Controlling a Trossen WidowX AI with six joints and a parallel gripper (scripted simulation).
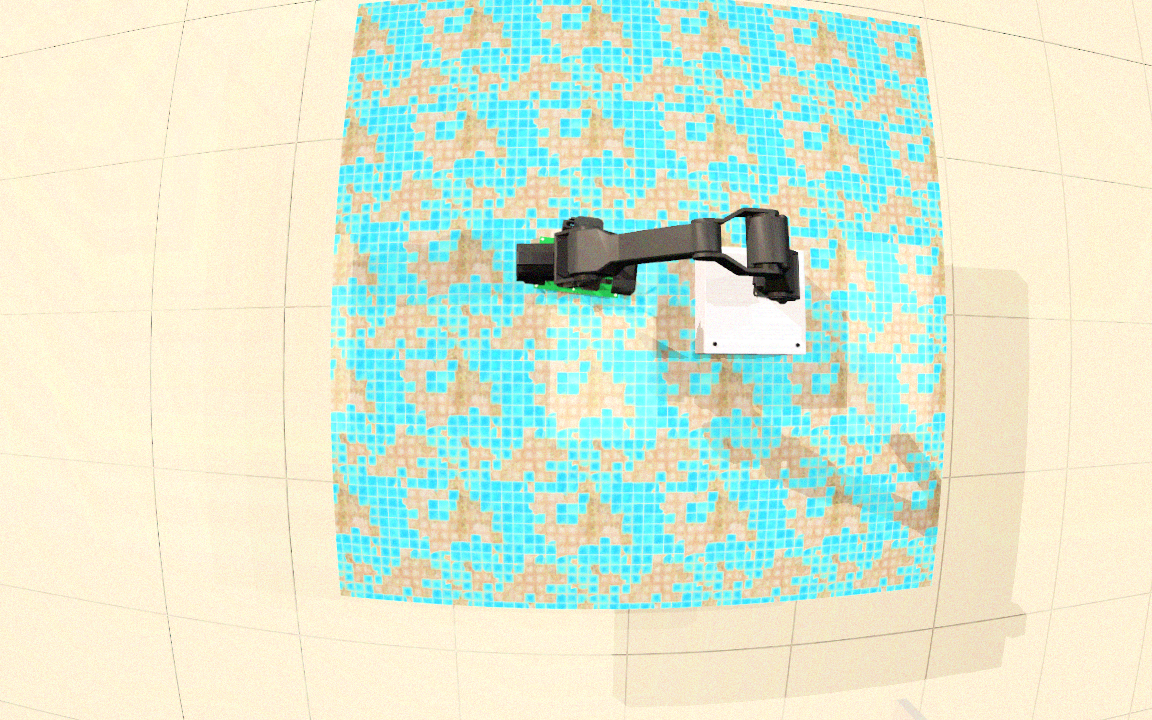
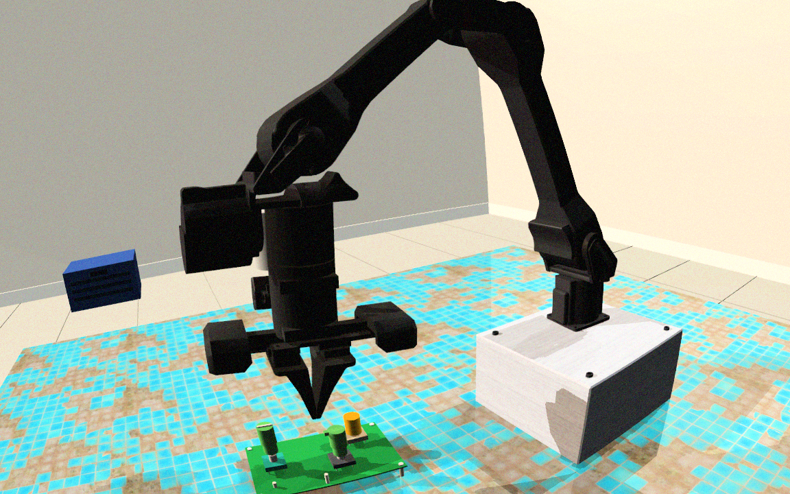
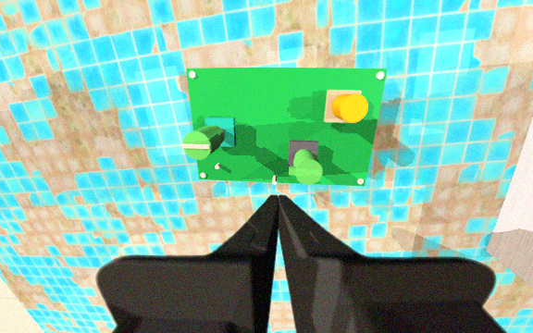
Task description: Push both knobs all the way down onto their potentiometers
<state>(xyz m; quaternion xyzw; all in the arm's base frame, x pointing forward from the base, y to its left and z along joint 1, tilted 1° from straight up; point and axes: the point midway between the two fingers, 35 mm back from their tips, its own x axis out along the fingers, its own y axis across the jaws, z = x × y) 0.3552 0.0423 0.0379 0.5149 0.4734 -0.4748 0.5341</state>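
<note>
The green circuit board (image 1: 573, 289) (image 2: 300, 451) (image 3: 257, 92) stands on short legs. A slotted green knob (image 2: 267, 440) (image 3: 197, 145) stands over a teal potentiometer (image 2: 274, 464) (image 3: 229, 133), with pale shaft showing between them. A second green knob (image 2: 337, 442) (image 3: 308, 171), with a side pointer, stands over a dark grey potentiometer (image 2: 342, 460) (image 3: 297, 146); a little shaft shows below it. An orange knob (image 2: 352, 423) (image 3: 351, 108) sits low on a tan base. My gripper (image 2: 315, 417) (image 3: 278, 202) is shut and empty, above the knobs and touching none. The top view hides its fingertips under the arm.
The arm's white base box (image 1: 746, 317) (image 2: 527, 393) (image 3: 532, 185) stands to the right of the board. A blue box (image 2: 103, 283) appears at the far left. Small pale pins (image 2: 326, 477) (image 3: 274, 179) rise near one long edge of the board.
</note>
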